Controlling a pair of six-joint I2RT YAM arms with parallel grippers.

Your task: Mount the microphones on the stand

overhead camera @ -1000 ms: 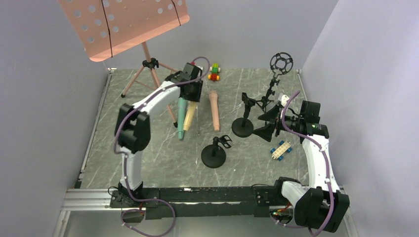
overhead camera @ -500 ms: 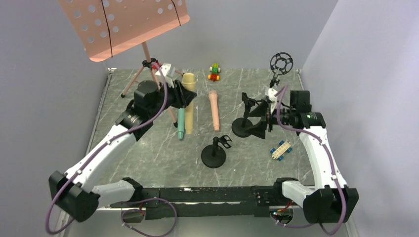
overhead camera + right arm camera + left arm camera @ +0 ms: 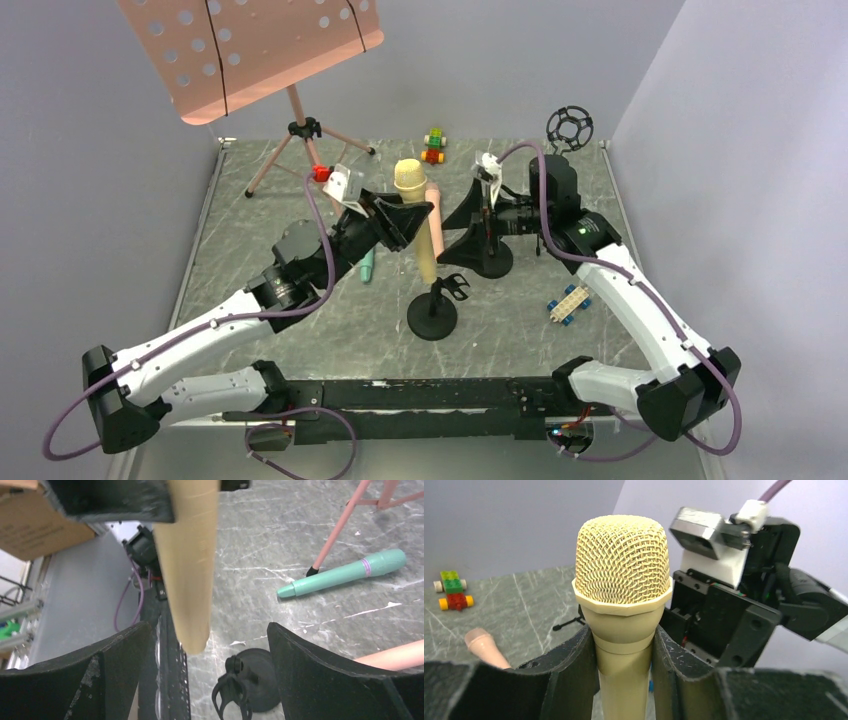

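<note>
From above, your left claw (image 3: 402, 222) grips the yellow mic (image 3: 420, 240) upright, head up, with its tail near the clip of the small stand (image 3: 433, 315) at the middle of the table (image 3: 230, 230). Your right claw (image 3: 455, 235) sits just beside the mic, jaws spread. The teal mic (image 3: 367, 268) lies partly under the left arm, and the pink mic (image 3: 434, 195) lies behind the yellow one.

On the left wrist, both fingers (image 3: 574, 672) press the yellow mic's neck just under its mesh head. The right claw's body faces you close behind.

On the right wrist, your fingers (image 3: 105, 675) stand wide apart and touch nothing. The yellow mic's body hangs between them, its tail just above and beside the clip (image 3: 235, 692). The teal mic lies flat by a pink leg (image 3: 340, 530).
</note>
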